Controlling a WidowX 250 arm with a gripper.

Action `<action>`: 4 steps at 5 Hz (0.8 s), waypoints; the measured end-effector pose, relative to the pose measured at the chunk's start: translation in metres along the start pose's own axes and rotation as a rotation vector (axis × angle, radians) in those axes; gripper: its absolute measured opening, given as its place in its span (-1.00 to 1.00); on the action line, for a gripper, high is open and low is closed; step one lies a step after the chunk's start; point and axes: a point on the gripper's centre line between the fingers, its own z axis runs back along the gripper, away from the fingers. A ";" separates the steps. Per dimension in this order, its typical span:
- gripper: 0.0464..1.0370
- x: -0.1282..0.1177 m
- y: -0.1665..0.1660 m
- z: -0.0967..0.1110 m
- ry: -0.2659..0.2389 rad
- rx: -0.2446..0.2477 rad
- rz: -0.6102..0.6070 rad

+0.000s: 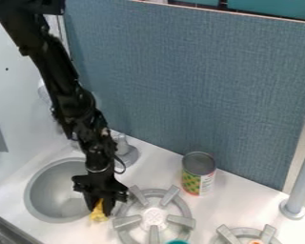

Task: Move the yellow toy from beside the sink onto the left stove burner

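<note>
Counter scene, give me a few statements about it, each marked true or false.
1. The gripper is right at the yellow thing. True.
2. The can lies on its side. False: it stands upright on the counter.
3. The blue board is behind the can. True.
4. The can is inside the sink. False: the sink is apart from it, on the other side of the gripper.
</note>
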 end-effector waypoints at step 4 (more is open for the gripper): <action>-0.75 -0.038 -0.069 0.082 -0.187 0.108 -0.213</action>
